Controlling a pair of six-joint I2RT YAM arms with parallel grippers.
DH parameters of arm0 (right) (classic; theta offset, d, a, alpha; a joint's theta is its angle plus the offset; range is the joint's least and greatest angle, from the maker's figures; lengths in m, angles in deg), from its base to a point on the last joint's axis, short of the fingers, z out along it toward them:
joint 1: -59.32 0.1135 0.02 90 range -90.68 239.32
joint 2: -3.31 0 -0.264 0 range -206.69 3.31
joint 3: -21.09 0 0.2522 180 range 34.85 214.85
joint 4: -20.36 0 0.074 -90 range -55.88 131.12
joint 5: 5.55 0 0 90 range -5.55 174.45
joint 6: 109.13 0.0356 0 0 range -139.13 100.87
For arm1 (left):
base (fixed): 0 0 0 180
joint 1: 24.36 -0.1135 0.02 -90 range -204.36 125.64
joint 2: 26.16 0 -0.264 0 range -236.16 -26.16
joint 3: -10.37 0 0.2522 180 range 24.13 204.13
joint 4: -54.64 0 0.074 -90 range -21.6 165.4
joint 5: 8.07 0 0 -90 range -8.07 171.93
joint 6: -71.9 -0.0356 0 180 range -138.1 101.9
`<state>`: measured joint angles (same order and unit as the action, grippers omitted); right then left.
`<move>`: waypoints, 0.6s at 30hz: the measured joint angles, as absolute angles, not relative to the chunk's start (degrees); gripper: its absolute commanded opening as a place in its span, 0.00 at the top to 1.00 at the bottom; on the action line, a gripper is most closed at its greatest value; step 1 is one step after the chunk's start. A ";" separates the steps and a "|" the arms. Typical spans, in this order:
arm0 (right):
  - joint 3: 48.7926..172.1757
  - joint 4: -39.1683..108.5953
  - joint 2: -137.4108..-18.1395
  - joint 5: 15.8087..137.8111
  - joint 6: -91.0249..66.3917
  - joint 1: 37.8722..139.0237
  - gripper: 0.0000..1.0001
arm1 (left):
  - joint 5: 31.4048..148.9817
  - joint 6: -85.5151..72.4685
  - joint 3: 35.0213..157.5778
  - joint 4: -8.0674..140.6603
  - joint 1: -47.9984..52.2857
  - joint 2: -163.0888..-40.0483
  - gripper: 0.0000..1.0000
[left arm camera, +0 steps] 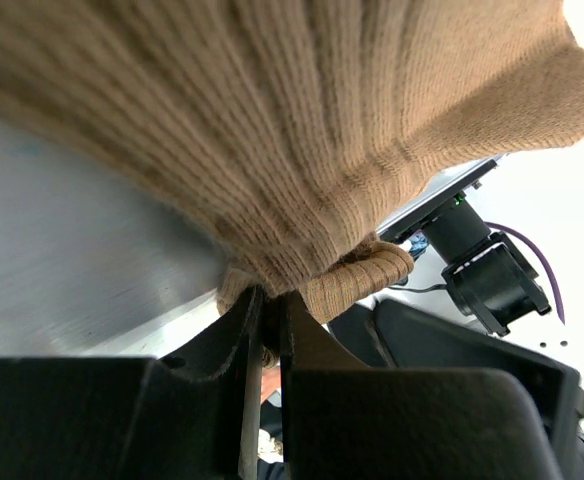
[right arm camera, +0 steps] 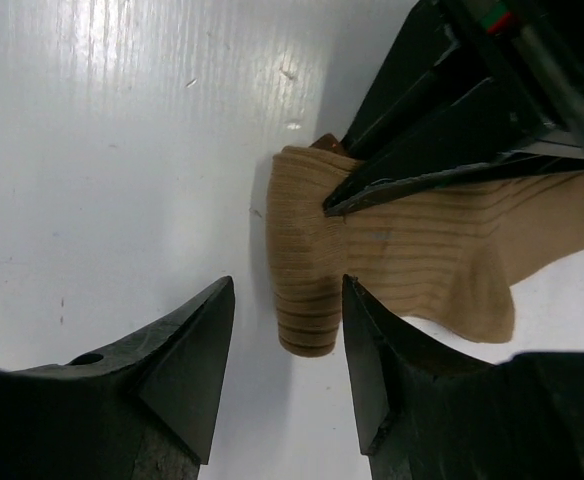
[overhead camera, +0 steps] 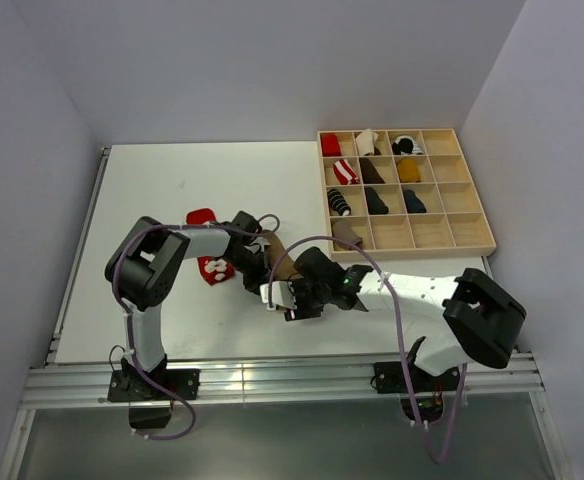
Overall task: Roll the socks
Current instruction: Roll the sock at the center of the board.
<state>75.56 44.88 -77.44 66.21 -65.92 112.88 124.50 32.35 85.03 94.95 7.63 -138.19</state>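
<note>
White desk (overhead camera: pixel 152 180) carries everything. Shallow wooden compartment tray (overhead camera: pixel 409 251) sits far right, sock bundles (overhead camera: pixel 374 200) in several cells. Plain tan-brown ribbed sock (right arm camera: pixel 412 250) lies mid-desk, one edge pulled up. Bright red sock with white marks (overhead camera: pixel 215 269) lies on desk just left of it. Left jaws clamped tight on tan sock's edge, fabric bunched above them. Right jaws apart, straddling tan sock's folded end, not gripping.

Plain grey walls (overhead camera: pixel 272 60) enclose a white table (overhead camera: pixel 152 180) on an aluminium rail frame (overhead camera: pixel 272 385), evenly lit.
</note>
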 measured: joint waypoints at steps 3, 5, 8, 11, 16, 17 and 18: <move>76.50 45.52 -79.74 66.87 -66.16 113.17 0.47 | 124.63 32.24 85.17 95.10 7.57 -138.30 1.00; 77.31 45.74 -81.09 67.33 -66.35 113.25 0.48 | 124.65 32.14 85.36 95.32 7.57 -138.41 1.00; 78.07 45.93 -81.90 68.00 -66.68 113.34 0.54 | 124.72 32.07 85.73 95.67 7.57 -138.63 1.00; 79.21 46.37 -83.17 68.83 -66.90 113.52 0.63 | 124.87 31.83 86.24 95.95 7.57 -138.96 0.98; 82.60 50.08 -86.47 69.12 -67.05 113.56 0.73 | 125.20 31.44 86.39 95.84 7.39 -139.06 0.94; 83.32 50.98 -86.87 69.01 -67.05 113.56 0.74 | 125.20 31.35 86.41 95.84 7.35 -139.06 0.94; 83.91 51.83 -87.19 68.92 -67.05 113.56 0.76 | 125.31 31.24 86.39 95.73 7.24 -139.06 0.92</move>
<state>83.91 51.83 -87.19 68.92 -67.05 113.56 125.31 31.24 86.39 95.73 7.24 -139.06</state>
